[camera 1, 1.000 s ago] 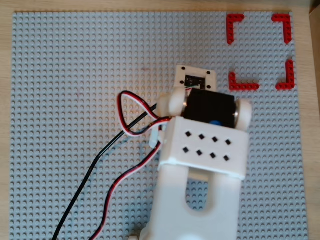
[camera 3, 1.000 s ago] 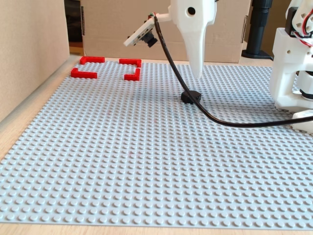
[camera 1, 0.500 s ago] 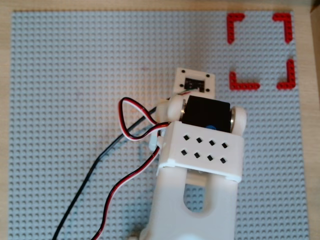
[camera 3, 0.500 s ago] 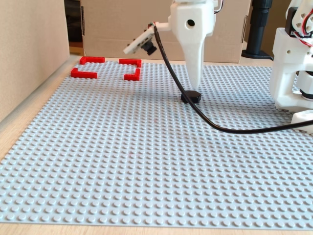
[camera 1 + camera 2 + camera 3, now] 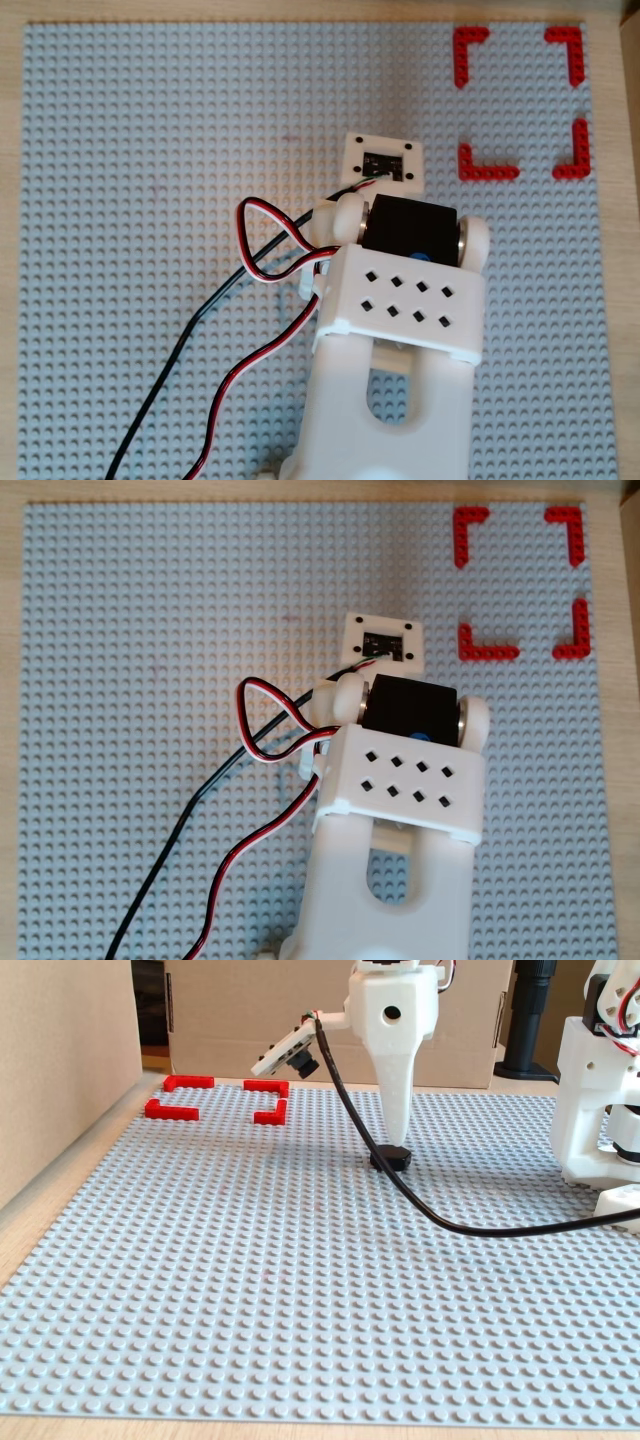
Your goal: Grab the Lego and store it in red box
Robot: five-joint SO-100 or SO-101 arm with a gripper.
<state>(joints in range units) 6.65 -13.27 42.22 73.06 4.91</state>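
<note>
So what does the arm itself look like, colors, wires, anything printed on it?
The arm is glossy white plastic with a black servo set into it. One white panel has two rows of small square holes. A red, white and black wire loops beside it, plus a thicker black cable. The gripper tapers to a point. No printed markings show.

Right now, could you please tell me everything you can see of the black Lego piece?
The Lego is a small, glossy black, low piece with angled sides, sitting flat on the grey baseplate, well clear of the red box. The gripper tip comes down onto it from above. Both overhead views hide it under the arm.
</note>
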